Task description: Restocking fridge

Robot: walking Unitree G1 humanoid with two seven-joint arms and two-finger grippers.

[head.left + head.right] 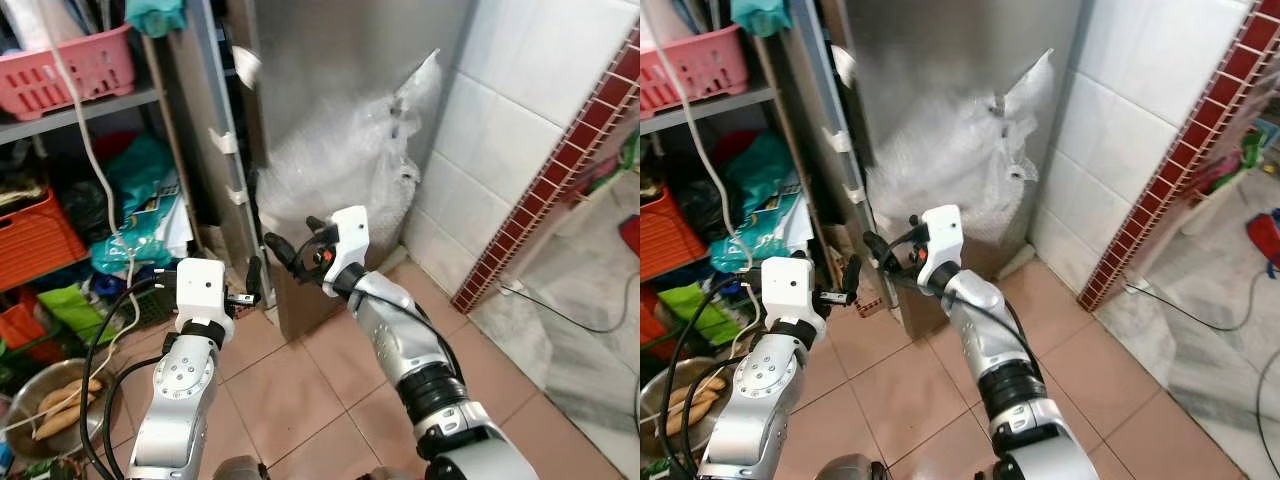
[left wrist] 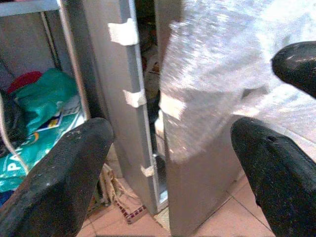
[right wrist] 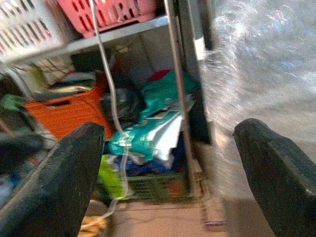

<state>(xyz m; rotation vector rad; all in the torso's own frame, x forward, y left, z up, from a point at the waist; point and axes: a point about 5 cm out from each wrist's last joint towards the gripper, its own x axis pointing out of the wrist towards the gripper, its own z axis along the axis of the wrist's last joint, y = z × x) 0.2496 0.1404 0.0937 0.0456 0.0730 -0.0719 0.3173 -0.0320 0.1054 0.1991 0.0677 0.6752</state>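
A silver fridge (image 1: 340, 70) stands ahead, its door (image 1: 205, 150) slightly ajar with white clips along the edge. Bubble wrap (image 1: 350, 165) hangs over its side. My left gripper (image 1: 252, 292) is open, low by the dark gap between door and body; the left wrist view looks into that gap (image 2: 150, 98) between its spread fingers (image 2: 54, 182). My right gripper (image 1: 285, 250) is open just above it, at the fridge's front corner, holding nothing. Its fingers (image 3: 276, 173) frame the shelves beside the fridge.
Left of the fridge a shelf unit holds a pink basket (image 1: 70, 65), an orange crate (image 1: 35, 235) and green bags (image 1: 140, 195). A white cord (image 1: 90, 150) hangs down. A metal bowl (image 1: 20, 395) sits on the floor. A white tiled wall (image 1: 500, 150) stands on the right.
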